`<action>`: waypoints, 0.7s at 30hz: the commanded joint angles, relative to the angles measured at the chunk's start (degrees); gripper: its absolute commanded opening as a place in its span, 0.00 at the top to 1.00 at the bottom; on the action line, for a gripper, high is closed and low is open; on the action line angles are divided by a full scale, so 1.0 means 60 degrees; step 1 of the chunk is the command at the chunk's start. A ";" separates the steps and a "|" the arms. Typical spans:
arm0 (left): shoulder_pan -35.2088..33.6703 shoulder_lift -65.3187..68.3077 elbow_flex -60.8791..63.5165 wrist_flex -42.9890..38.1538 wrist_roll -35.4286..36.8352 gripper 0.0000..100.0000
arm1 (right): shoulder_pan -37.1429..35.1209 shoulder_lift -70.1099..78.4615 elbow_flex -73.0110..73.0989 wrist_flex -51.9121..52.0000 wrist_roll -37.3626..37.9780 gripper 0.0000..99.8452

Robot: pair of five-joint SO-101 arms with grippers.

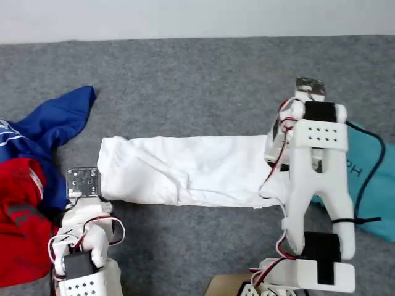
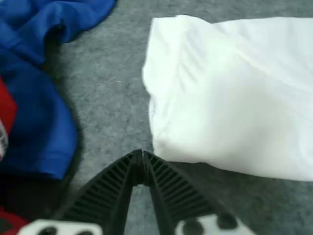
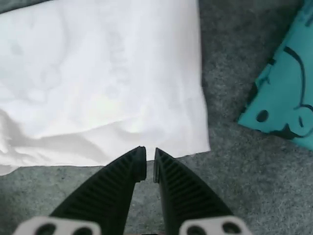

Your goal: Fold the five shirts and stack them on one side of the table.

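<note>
A white shirt [image 1: 185, 169], folded into a long strip, lies across the middle of the grey table. In the left wrist view my left gripper [image 2: 143, 155] is shut and empty, its tips just off the near left corner of the white shirt [image 2: 234, 98]. My right gripper [image 3: 150, 152] is shut apart from a thin slit. It stands at the near edge of the white shirt [image 3: 98, 73], close to the strip's right end, with nothing seen between its fingers. A crumpled blue shirt [image 1: 52, 120] and a red shirt [image 1: 21, 216] lie at the far left. A teal shirt [image 1: 370, 179] lies at the right edge.
The blue shirt [image 2: 34, 122] lies a short way from the left gripper. The teal shirt [image 3: 288, 93] lies a short gap from the white strip's end. Bare grey cloth spans the back of the table [image 1: 197, 80]. A brown cardboard corner [image 1: 225, 287] shows at the front edge.
</note>
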 commanded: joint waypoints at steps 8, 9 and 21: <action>-0.0117 -0.0044 -0.0037 0.0059 0.0103 0.99 | -0.4227 -0.0286 -0.0029 -0.1297 -0.0088 0.97; -0.0103 -0.0044 -0.0037 0.0059 0.0103 0.99 | -0.4549 -0.0198 -0.0029 -0.1487 -0.0088 0.99; -0.0147 -0.0029 -0.0037 0.0073 0.0088 0.99 | -0.6806 0.1619 -0.0308 -0.2410 -0.0088 0.99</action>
